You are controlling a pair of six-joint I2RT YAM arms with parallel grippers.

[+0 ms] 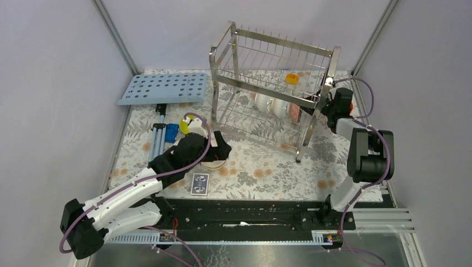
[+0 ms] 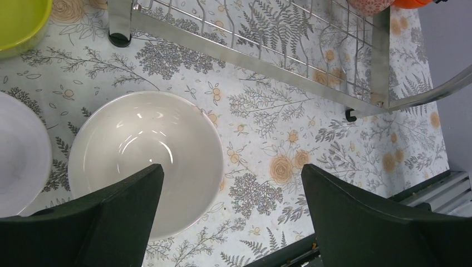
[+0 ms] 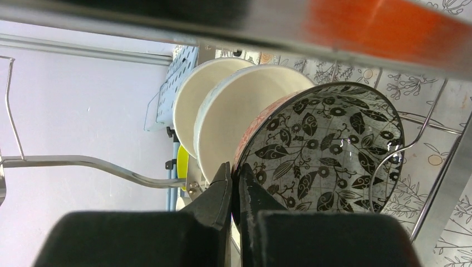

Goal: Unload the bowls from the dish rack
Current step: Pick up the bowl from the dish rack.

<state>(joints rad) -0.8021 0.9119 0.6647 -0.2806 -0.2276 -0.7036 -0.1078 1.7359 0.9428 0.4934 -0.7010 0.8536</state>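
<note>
The steel dish rack [image 1: 273, 83] stands at the back right. Three bowls stand on edge in its lower tier. In the right wrist view they are a beige bowl [image 3: 203, 94], a white bowl [image 3: 245, 117] and a dark leaf-patterned bowl [image 3: 328, 144]. My right gripper [image 3: 235, 173] is shut on the patterned bowl's rim, one finger inside and one outside. From above, that gripper [image 1: 318, 107] reaches into the rack's right end. My left gripper [image 2: 231, 169] hangs open over the cloth, partly above a white bowl [image 2: 147, 156] resting upright on the table. Another white bowl [image 2: 19, 156] and a yellow-green bowl [image 2: 19, 22] sit beside it.
A light-blue perforated tray [image 1: 164, 88] lies at the back left. A small yellow block [image 1: 291, 78] sits on the rack's upper tier. A blue-handled tool [image 1: 161, 136] and a patterned card [image 1: 200, 184] lie near the left arm. The rack's lower bar [image 2: 250, 55] runs just beyond the left gripper.
</note>
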